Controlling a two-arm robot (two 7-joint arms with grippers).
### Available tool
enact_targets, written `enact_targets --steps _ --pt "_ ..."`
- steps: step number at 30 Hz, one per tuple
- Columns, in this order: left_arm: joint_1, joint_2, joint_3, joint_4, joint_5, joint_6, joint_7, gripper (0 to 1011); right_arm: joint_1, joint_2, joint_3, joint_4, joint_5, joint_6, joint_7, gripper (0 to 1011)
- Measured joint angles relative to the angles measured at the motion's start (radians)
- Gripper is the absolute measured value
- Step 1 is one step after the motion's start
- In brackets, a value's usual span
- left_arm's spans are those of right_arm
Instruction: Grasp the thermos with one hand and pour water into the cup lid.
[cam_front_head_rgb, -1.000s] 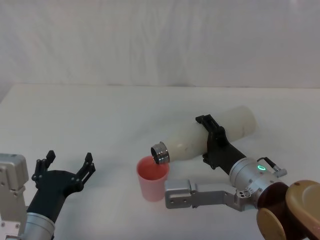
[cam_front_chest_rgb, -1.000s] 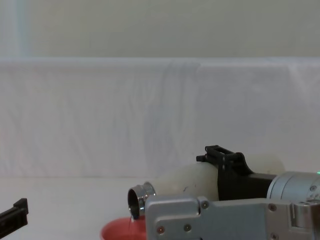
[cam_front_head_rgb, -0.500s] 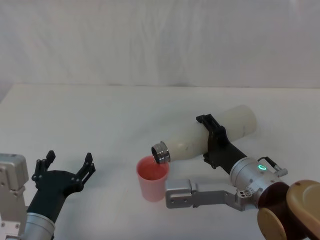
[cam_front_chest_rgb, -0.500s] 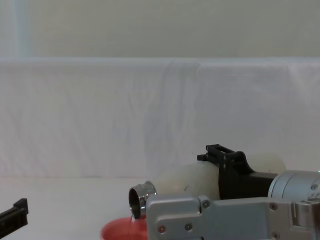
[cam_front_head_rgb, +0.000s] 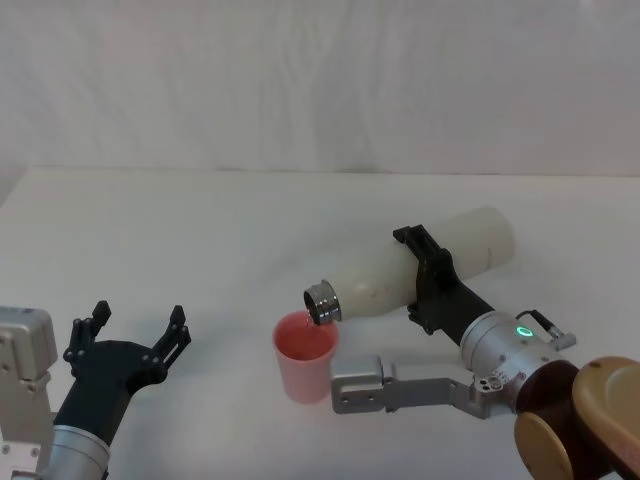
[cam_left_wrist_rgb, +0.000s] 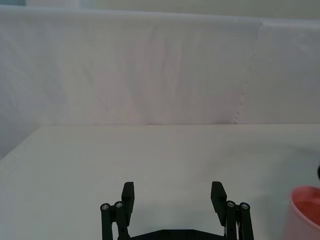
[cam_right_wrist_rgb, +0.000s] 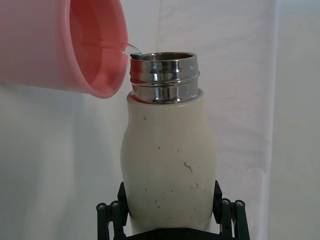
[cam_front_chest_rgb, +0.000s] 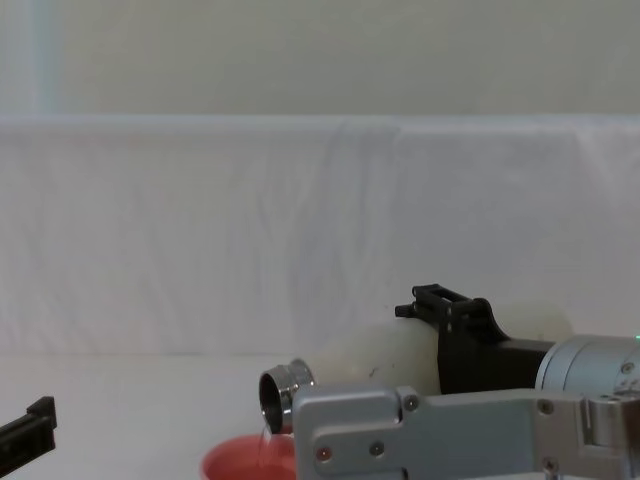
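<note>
White table (cam_front_head_rgb: 200, 230), nothing crowding the cup lid (cam_front_head_rgb: 304, 355). Right gripper (cam_front_head_rgb: 430, 280) clamps the thermos (cam_front_head_rgb: 380, 282), tipped nearly flat, neck over the lid's rim, water trickling. Left gripper (cam_front_head_rgb: 135, 335) idles, jaws spread wide.

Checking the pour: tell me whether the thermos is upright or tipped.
Tipped. The thermos lies nearly level in the right pincer, steel neck lowest over the cup lid, a thin stream running in.
</note>
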Motion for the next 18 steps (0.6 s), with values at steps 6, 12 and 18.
enact_targets --steps 6,12,18 --pt "0.000 0.000 0.000 0.000 0.000 0.000 0.000 1001 0.003 0.000 -0.001 0.000 -0.001 0.000 0.001 960" --pt "0.000 0.000 0.000 0.000 0.000 0.000 0.000 1001 0.007 0.000 -0.002 0.003 -0.003 0.000 0.003 960" --pt "0.000 0.000 0.000 0.000 0.000 0.000 0.000 1001 0.009 -0.001 -0.005 0.006 -0.005 0.000 0.004 960"
